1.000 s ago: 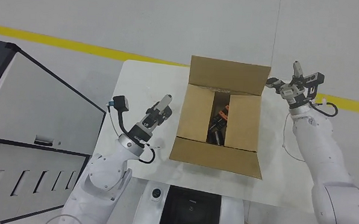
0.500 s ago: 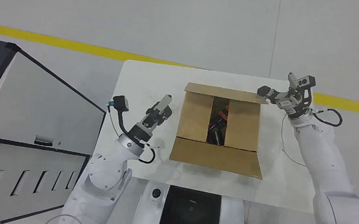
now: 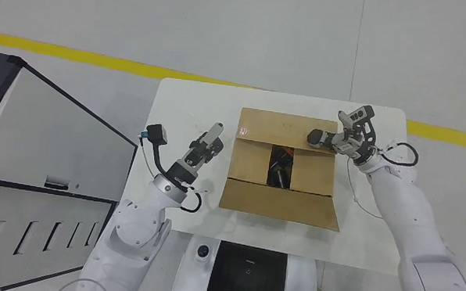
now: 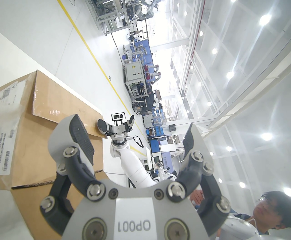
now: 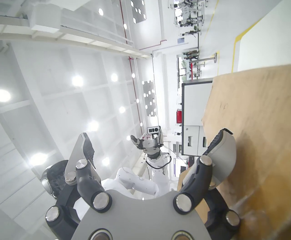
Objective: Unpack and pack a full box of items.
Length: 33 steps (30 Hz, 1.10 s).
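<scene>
A brown cardboard box (image 3: 252, 158) stands in the middle of the white table. Its far flap (image 3: 284, 128) lies folded down over the top. Through the gap left between the flaps I see dark and orange items (image 3: 279, 165). My right gripper (image 3: 339, 127) is open at the far right corner of the box, one finger resting against the flap's cardboard (image 5: 254, 127). My left gripper (image 3: 212, 137) is open and empty, held just off the box's left side (image 4: 29, 127). In the left wrist view, the right gripper (image 4: 116, 127) shows at the flap's edge.
The table (image 3: 187, 112) has bare surface to the left of the box and behind it. A grey cabinet (image 3: 45, 137) stands off the table's left edge. A yellow line (image 3: 80, 57) runs across the floor behind.
The far flap, upright a second ago, has come down flat over the box. My right gripper moved inward and down with it. The left arm stayed still.
</scene>
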Each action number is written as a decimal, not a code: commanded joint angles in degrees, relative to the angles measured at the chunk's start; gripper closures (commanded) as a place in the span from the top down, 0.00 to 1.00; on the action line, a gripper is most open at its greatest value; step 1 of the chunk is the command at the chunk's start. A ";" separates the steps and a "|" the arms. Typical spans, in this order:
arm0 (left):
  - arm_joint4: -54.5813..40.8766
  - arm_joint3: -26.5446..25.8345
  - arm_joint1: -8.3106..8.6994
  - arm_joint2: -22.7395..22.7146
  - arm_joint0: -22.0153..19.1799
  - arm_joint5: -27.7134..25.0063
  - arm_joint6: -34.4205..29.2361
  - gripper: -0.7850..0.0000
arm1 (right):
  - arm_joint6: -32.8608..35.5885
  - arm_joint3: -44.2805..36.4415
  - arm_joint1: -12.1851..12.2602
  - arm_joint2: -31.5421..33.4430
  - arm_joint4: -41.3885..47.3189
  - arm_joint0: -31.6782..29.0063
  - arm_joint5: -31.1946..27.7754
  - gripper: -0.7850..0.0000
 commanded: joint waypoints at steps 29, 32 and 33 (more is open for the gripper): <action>-1.60 -2.80 2.24 -11.21 9.07 -3.67 -17.95 1.00 | -8.13 -12.43 2.17 -1.61 -22.00 -0.91 -2.13 1.00; -0.81 -2.86 2.37 -12.04 9.16 -4.23 -18.65 1.00 | -8.05 -12.72 2.18 -1.47 -21.36 -1.06 -2.21 1.00; -0.81 -2.86 2.37 -12.04 9.16 -4.23 -18.65 1.00 | -8.05 -12.72 2.18 -1.47 -21.36 -1.06 -2.21 1.00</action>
